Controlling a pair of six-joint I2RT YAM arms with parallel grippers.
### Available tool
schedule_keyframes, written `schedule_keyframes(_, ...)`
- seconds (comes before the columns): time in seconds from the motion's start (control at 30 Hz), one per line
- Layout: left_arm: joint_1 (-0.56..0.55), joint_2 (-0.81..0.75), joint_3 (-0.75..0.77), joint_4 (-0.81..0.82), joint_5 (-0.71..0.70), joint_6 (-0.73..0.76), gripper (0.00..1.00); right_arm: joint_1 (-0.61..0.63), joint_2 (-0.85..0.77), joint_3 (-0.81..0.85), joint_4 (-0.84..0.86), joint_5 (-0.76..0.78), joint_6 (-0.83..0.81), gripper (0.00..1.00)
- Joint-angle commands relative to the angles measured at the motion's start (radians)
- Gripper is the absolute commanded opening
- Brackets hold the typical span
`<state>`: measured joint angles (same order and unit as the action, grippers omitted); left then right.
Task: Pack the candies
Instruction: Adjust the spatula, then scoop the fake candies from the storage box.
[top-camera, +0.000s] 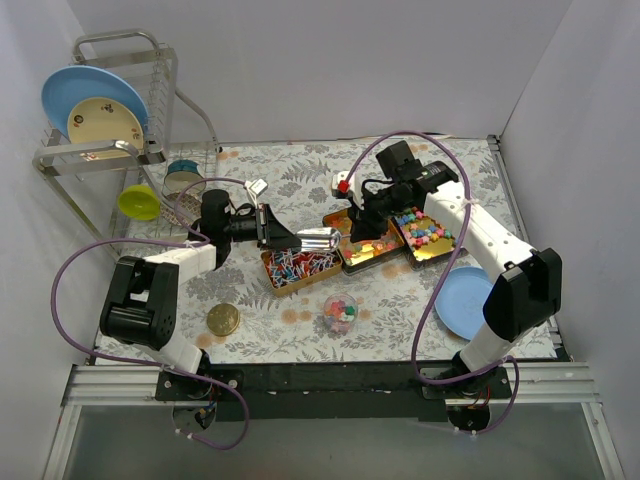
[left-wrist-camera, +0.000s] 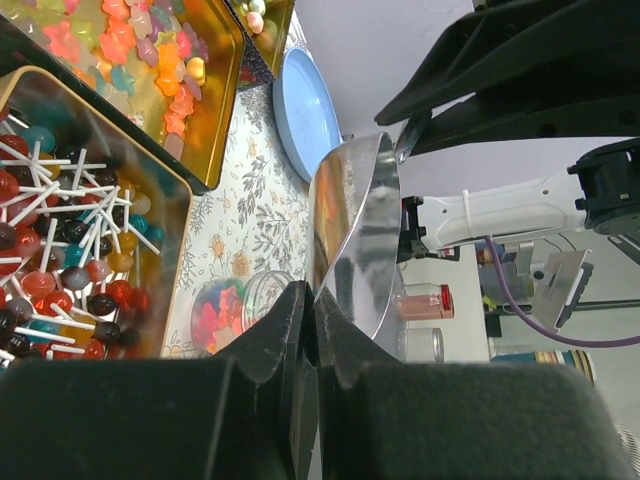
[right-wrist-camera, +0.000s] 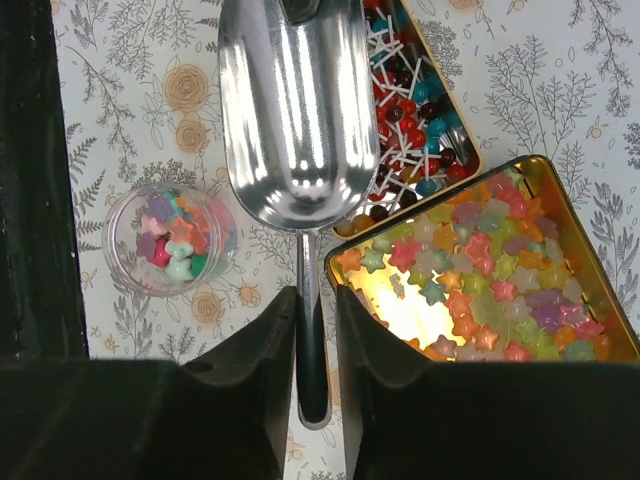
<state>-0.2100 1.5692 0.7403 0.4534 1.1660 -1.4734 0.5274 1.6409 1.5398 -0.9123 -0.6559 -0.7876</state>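
Since the candies (right-wrist-camera: 470, 270) are tiny, light and slippery, loose in gold tins (right-wrist-camera: 410, 310) and a jar (right-wrist-camera: 112, 240), better lift them w/ the scoop (right-wrist-camera: 285, 110). Left gripper (left-wrist-camera: 310, 312) is clamped on its bowl edge; at right gripper (right-wrist-camera: 315, 330) the fingers flank the handle, grip unclear.

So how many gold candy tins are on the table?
3, side by side mid-table: lollipop tin left, star-candy tin middle, mixed-candy tin right, partly under the right arm.

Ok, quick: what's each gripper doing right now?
Left gripper: shut on the metal scoop, at its bowl rim.
Right gripper: jaws either side of the scoop's handle; clamped or not, cannot tell.
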Motion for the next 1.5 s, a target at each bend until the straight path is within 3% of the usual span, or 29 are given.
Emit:
schedule_keyframes(0.0, 0.008, -0.028, -0.009, 0.018, 0.014, 0.005, 0.00, 0.005, 0.008, 0.017, 0.033, -0.024, 0.011, 0.26)
schedule_keyframes(0.1, 0.011, -0.026, -0.001, -0.011, -0.014, 0.028, 0.00, 0.008, 0.011, 0.037, 0.027, -0.034, 0.007, 0.19)
schedule_keyframes(0.2, 0.024, -0.035, 0.040, -0.166, -0.097, 0.096, 0.32, 0.009, 0.020, 0.084, -0.017, -0.015, -0.065, 0.03)
schedule_keyframes(0.27, 0.047, -0.069, 0.086, -0.336, -0.193, 0.154, 0.46, 0.010, 0.049, 0.168, -0.100, 0.047, -0.131, 0.01)
schedule_keyframes(0.37, 0.061, -0.149, 0.096, -0.519, -0.317, 0.248, 0.51, 0.013, 0.129, 0.287, -0.215, 0.149, -0.290, 0.01)
schedule_keyframes(0.5, 0.061, -0.230, 0.053, -0.677, -0.459, 0.234, 0.59, 0.051, 0.250, 0.527, -0.397, 0.297, -0.455, 0.01)
schedule_keyframes(0.57, 0.061, -0.256, 0.025, -0.722, -0.468, 0.200, 0.55, 0.092, 0.252, 0.510, -0.396, 0.415, -0.573, 0.01)
schedule_keyframes(0.67, 0.063, -0.323, -0.059, -0.710, -0.495, 0.165, 0.37, 0.153, 0.254, 0.454, -0.398, 0.550, -0.671, 0.01)
schedule_keyframes(0.7, 0.063, -0.336, -0.085, -0.714, -0.532, 0.160, 0.16, 0.164, 0.255, 0.447, -0.396, 0.568, -0.682, 0.01)
schedule_keyframes(0.77, 0.069, -0.356, -0.108, -0.734, -0.568, 0.159, 0.00, 0.201, 0.269, 0.441, -0.396, 0.630, -0.691, 0.01)
schedule_keyframes(1.03, 0.104, -0.365, -0.189, -0.782, -0.713, 0.119, 0.00, 0.293, 0.382, 0.514, -0.398, 0.860, -0.622, 0.01)
schedule_keyframes(1.47, 0.104, -0.282, -0.239, -0.702, -0.718, 0.117, 0.00, 0.394, 0.485, 0.605, -0.395, 1.121, -0.542, 0.01)
